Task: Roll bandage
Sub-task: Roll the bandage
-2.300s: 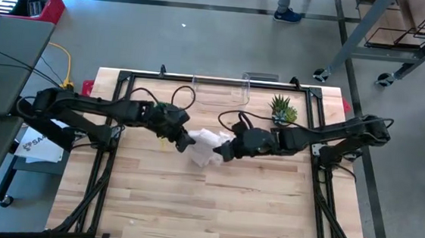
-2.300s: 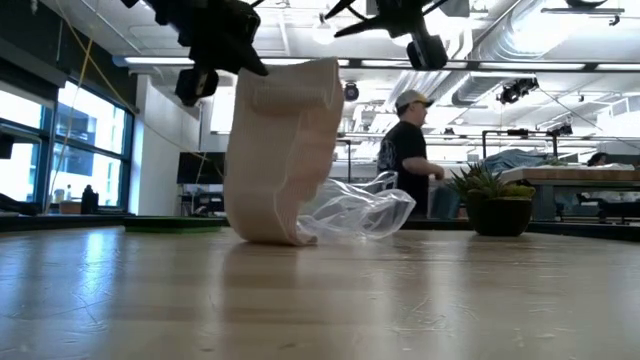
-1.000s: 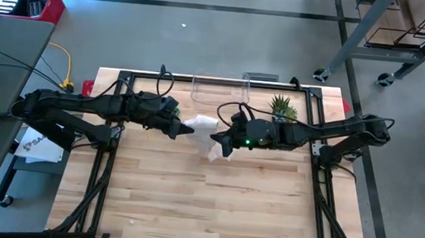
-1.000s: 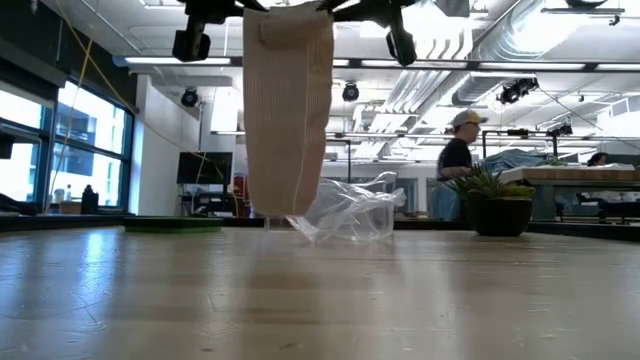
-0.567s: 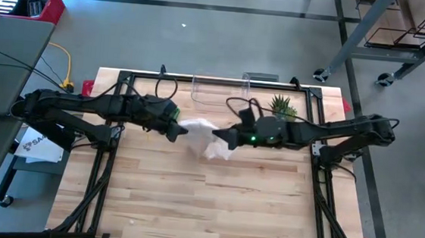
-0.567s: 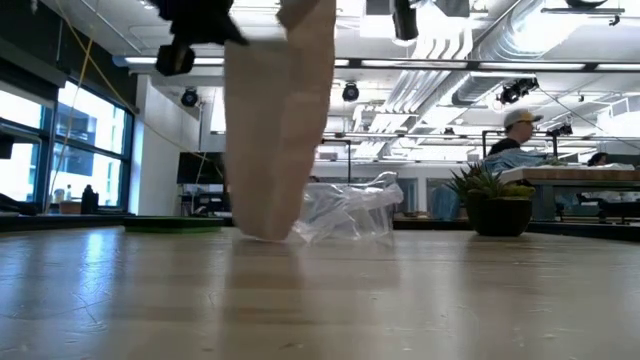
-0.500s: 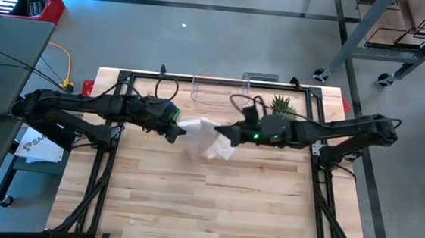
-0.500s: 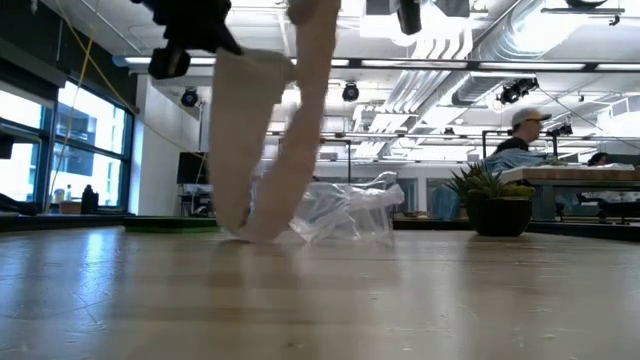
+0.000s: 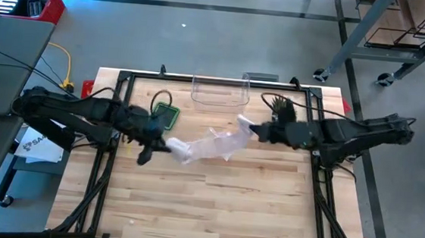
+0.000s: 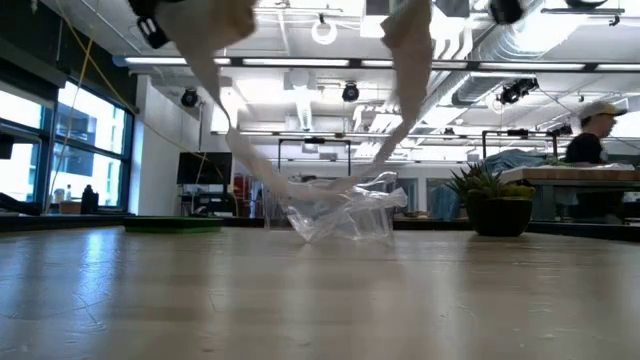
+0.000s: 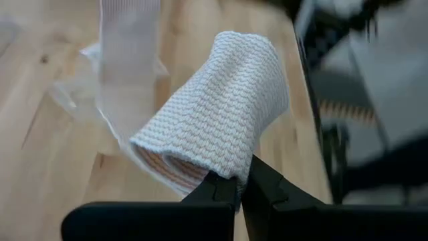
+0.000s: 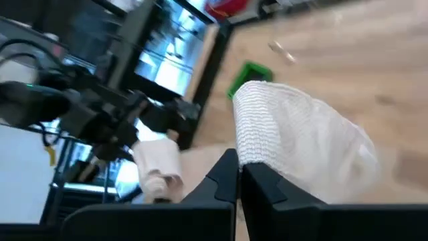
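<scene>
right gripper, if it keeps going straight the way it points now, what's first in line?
Likely the left gripper. The right gripper, shut on one end of the bandage, points across the table at it; its wrist view shows that arm ahead. Depth is unclear, so hedge.

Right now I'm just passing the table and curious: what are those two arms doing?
They hold a white bandage stretched between them above the table. The left tool is shut on one end, the right tool on the other. The strip sags in the middle towards a crumpled clear plastic wrapper. Nothing is rolled up yet.
</scene>
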Available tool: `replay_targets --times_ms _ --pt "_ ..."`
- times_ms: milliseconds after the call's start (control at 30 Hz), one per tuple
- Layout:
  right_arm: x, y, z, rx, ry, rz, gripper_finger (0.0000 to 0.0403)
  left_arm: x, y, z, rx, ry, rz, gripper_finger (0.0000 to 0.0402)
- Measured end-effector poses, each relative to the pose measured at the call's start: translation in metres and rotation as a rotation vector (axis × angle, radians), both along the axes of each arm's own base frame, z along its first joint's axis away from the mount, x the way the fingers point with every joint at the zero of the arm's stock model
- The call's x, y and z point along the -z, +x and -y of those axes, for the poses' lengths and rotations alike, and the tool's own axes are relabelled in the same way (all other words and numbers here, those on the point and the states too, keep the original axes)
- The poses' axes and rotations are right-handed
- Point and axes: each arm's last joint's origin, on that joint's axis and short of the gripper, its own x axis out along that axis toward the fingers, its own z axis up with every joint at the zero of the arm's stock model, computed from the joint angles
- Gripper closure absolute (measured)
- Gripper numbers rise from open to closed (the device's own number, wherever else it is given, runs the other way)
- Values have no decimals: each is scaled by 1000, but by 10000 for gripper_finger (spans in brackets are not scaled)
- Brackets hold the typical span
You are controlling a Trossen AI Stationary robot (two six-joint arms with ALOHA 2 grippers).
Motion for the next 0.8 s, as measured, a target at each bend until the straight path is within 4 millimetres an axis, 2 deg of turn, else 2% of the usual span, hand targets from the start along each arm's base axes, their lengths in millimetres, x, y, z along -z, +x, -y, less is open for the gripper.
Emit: replay_targets --times_ms 233,433,600,667,800 --pt "11 -24 -35 27 131 -60 403 16 -14 14 178 128 -179 401" --pt "25 -35 -63 72 215 -92 403 30 -8 22 315 237 -246 401" --pt "51 -44 -86 128 272 -258 403 53 -1 30 405 294 -349 401" --pt "60 -46 -92 95 288 -372 403 63 -1 33 423 304 -414 401" --pt "71 -46 -92 87 303 -538 403 83 -4 36 447 318 -547 401"
